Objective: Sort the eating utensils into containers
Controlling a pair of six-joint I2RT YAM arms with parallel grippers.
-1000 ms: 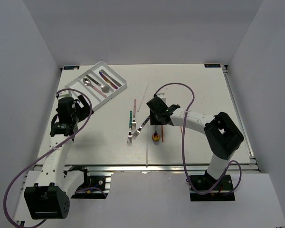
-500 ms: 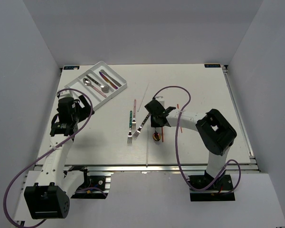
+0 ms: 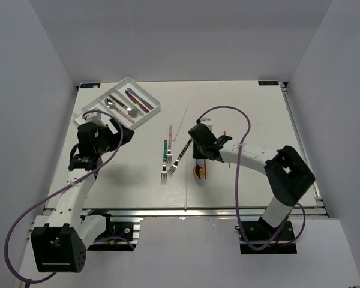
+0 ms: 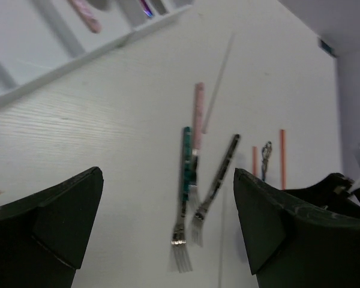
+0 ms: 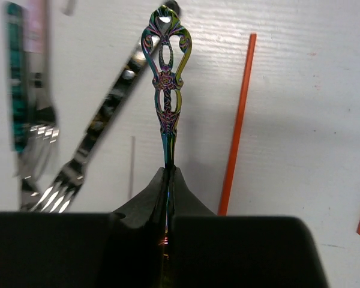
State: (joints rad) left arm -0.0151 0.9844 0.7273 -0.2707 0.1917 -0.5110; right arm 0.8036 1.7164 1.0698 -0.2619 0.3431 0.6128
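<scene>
Tightly, right pincer [image 5: 168, 172] gripping ornate spoon [image 5: 165, 78], left pincer [image 4: 167, 180] spread wide

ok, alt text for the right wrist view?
The right end effector is shut on an ornate iridescent utensil whose handle points up the frame. An orange stick lies to its right, a dark fork and a green-handled fork to its left.
</scene>
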